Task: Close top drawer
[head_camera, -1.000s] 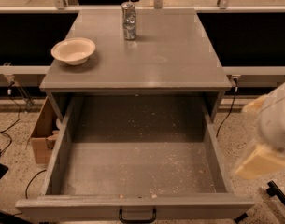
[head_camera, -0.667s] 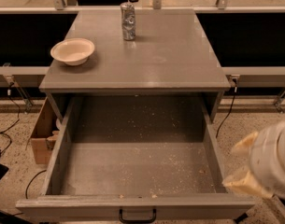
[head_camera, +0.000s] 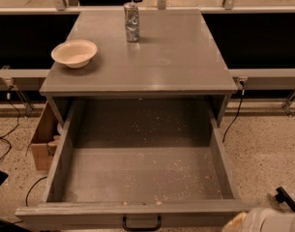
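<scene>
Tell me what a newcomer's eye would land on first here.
The top drawer stands pulled wide open at the front of the grey cabinet, its inside speckled with crumbs. On the cabinet's top sit a pale bowl at the left and a shiny can near the back. The gripper peeks in at the bottom right corner, beside the drawer's front.

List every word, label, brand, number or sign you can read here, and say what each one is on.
No text here can be read.
Can: print on its side, too blurred to read.
Bowl, top drawer, cardboard box: no lettering shows.
Gripper, at the bottom right by the drawer front's corner: no marking shows.
</scene>
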Controlling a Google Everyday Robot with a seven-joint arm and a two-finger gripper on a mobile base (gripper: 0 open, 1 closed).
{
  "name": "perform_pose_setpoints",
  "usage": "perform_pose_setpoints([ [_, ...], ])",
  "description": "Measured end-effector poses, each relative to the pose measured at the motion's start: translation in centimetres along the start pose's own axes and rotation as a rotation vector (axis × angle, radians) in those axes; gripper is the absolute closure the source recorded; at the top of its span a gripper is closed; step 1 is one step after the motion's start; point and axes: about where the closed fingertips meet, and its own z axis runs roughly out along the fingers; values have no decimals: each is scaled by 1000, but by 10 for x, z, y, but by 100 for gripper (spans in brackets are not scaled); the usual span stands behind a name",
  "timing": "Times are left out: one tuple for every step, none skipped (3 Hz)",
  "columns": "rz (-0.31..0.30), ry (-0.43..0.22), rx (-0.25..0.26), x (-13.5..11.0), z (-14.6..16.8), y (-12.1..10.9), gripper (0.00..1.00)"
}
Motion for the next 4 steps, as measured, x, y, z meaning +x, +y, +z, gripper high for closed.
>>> perform_pose_setpoints([
  [69, 28, -131, 56, 81, 56, 100],
  [115, 47, -236, 99, 149, 94, 100],
  [118, 36, -270, 113, 192, 87, 100],
  [78, 7, -221, 102, 207, 46, 100],
])
